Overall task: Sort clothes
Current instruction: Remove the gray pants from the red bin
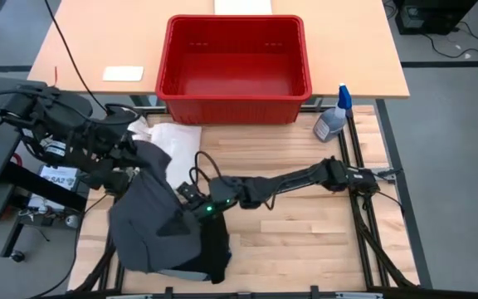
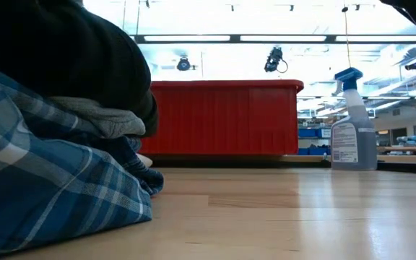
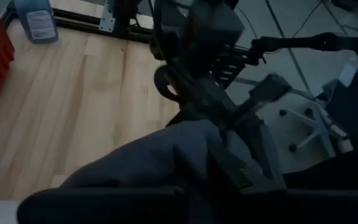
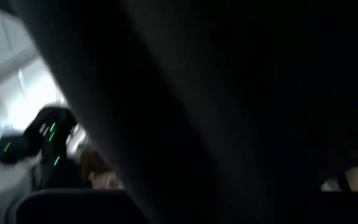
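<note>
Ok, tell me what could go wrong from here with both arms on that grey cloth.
Both the left gripper and the right gripper are shut on the dark grey cloth; pulling apart could strain it or slip a grip. The plaid cloth underneath may get dragged along. The red bin is empty, and a hanging edge could snag on its rim.

Dark grey cloth draped, plaid cloth crumpled beneath

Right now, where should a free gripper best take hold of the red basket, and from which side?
Probably the red basket is best gripped at its top rim on the long wall nearest the arms, coming from above. It stands upright, open and empty, so fingers could straddle that thin rim. The spray bottle crowds its right corner, so aim mid-wall.
</note>
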Available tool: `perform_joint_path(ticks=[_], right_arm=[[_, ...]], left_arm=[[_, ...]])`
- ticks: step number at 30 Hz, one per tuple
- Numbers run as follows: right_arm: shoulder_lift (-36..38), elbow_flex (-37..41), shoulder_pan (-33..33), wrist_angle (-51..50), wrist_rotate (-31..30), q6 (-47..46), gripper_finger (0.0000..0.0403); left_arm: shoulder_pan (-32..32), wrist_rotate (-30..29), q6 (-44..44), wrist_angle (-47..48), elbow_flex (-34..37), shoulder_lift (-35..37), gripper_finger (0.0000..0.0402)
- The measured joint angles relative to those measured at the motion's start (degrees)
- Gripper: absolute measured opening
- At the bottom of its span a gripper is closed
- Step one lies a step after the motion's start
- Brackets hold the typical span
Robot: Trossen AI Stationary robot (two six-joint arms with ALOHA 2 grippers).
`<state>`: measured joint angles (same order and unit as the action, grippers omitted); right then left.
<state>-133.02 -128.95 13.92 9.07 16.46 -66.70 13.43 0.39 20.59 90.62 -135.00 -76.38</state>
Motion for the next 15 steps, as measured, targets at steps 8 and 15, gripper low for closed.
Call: perform_joint_path(ticks=[8, 15], right_arm=[[-2.96, 0.02, 1.55, -0.13, -8.0, -4.74, 0.0048], [-3.05, 0.11, 2.78, -4.08, -10.57, -4.92, 0.0048]], left_arm=[[-0.09, -1.58, -0.89, -0.49, 8.78, -0.31, 0.0033], [-0.16, 0.37, 0.93, -1.09, 23.02, 1.86, 0.0031]])
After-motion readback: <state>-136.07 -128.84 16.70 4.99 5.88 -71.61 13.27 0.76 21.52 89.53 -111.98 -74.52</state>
